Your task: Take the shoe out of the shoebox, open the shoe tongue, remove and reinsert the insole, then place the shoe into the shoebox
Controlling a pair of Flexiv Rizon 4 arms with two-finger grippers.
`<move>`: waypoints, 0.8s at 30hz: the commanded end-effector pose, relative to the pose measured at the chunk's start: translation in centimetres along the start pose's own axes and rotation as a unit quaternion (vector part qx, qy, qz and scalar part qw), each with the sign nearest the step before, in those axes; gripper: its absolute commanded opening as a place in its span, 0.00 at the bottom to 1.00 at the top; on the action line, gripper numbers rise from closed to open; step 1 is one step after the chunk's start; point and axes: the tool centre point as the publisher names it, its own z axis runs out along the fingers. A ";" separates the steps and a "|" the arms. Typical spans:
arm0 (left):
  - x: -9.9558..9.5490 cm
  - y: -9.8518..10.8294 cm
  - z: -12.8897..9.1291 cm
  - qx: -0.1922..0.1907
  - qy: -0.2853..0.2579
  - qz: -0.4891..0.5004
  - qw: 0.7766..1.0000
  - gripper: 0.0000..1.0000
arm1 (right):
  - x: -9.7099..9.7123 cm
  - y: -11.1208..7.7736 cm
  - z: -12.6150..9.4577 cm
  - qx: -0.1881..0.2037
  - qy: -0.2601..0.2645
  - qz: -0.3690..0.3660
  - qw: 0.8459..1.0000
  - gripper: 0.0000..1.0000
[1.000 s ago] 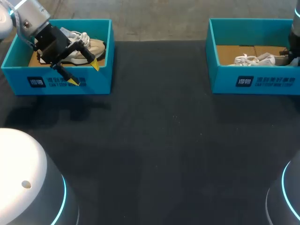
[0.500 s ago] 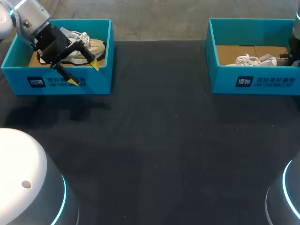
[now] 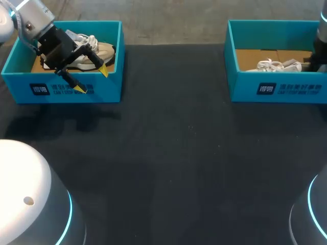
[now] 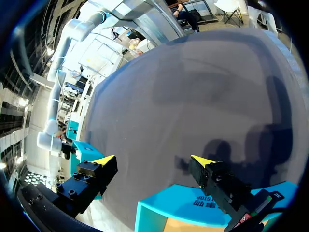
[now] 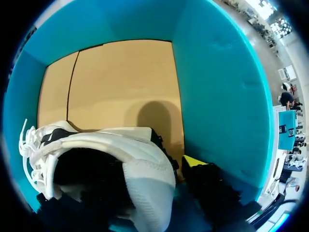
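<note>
Left gripper (image 3: 93, 80) spread wide, empty, over the far-left corner shoebox (image 3: 110, 88) holding a beige shoe (image 3: 100, 51), right gripper (image 5: 192, 164) down by the white shoe (image 3: 278, 65) in the far-right corner shoebox (image 3: 245, 88), opening to let go of it.

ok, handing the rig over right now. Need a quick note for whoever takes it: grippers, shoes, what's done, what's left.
Left gripper: open and empty, over the front wall of the left shoebox, which holds a beige shoe.
Right gripper: down inside the right shoebox, at the heel of the white shoe. It is opening to let go of the shoe.
Done: white shoe set down in the right shoebox. Both shoes lie in their boxes.
Left: finishing the release of the white shoe and withdrawing the right gripper.
</note>
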 end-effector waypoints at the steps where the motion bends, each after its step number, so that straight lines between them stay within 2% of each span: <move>1: 0.0 -0.1 0.0 -0.001 0.001 0.000 1.000 1.00 | 0.2 -0.1 -1.0 -0.002 -0.007 0.003 1.000 1.00; 20: 0.0 -0.1 0.0 -0.001 0.001 0.000 1.000 1.00 | 0.9 0.1 -5.2 -0.016 -0.012 0.011 1.000 1.00; 24: 0.0 -0.1 0.0 -0.001 0.001 0.000 1.000 1.00 | 1.1 0.1 -6.7 -0.020 -0.013 0.013 1.000 1.00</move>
